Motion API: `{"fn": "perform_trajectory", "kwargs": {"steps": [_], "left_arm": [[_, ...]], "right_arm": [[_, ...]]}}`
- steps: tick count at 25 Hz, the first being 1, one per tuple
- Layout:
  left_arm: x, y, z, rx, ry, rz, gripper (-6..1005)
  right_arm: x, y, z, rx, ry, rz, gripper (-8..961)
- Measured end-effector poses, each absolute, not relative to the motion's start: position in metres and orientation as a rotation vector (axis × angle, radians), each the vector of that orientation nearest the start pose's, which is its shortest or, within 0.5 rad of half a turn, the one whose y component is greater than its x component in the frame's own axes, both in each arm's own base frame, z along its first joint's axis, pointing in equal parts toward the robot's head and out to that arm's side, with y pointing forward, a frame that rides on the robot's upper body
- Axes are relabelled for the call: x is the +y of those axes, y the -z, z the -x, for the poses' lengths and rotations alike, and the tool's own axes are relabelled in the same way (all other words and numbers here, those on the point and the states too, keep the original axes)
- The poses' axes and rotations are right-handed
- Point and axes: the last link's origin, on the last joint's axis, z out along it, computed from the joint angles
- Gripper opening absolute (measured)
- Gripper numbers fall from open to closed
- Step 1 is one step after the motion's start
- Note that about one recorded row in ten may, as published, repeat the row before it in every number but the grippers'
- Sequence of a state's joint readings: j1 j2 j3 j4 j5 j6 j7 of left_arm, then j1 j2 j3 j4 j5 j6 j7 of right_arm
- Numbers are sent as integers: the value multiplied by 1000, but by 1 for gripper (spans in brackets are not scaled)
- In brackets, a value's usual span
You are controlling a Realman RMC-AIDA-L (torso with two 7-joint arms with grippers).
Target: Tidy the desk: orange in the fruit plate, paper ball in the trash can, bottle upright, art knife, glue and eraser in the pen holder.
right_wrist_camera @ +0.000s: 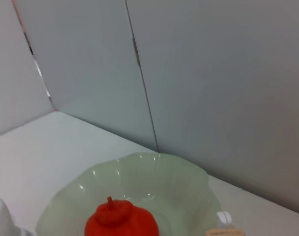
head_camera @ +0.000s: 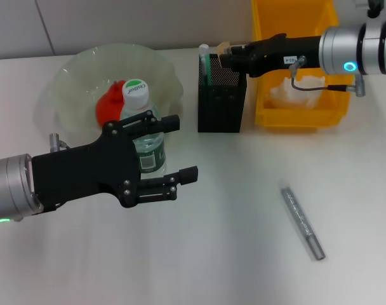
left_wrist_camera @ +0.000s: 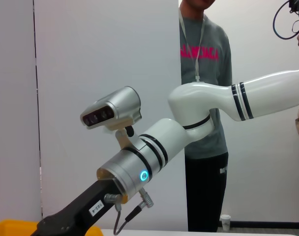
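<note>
The bottle [head_camera: 146, 143] stands upright behind the spread fingers of my open left gripper [head_camera: 180, 150], just in front of the fruit plate [head_camera: 156, 63]. The orange [head_camera: 108, 107] lies in the plate; it also shows in the right wrist view [right_wrist_camera: 121, 222]. My right gripper [head_camera: 226, 58] is shut on the beige eraser [head_camera: 221, 46] right above the black mesh pen holder [head_camera: 222, 101]. A green-and-white glue stick [head_camera: 205, 62] stands in the holder. The paper ball [head_camera: 293, 91] lies in the yellow trash can [head_camera: 293, 18]. The grey art knife [head_camera: 302, 222] lies on the table at the front right.
The pen holder and trash can stand side by side at the back right. The plate is at the back left. In the left wrist view my right arm [left_wrist_camera: 198, 118] crosses in front of a standing person [left_wrist_camera: 206, 73].
</note>
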State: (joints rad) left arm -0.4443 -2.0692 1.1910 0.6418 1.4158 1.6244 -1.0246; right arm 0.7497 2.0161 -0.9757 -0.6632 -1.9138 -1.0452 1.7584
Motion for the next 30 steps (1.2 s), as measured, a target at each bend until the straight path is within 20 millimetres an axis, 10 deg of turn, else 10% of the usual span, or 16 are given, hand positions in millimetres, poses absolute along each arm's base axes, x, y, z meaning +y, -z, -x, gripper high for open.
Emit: {"fn": "perform_trajectory", "kwargs": {"steps": [30], "left_arm": [[303,23,207,-38,1095,2744,815]], "right_arm": [[441,-13,-198,688,-462,2440,585]]}}
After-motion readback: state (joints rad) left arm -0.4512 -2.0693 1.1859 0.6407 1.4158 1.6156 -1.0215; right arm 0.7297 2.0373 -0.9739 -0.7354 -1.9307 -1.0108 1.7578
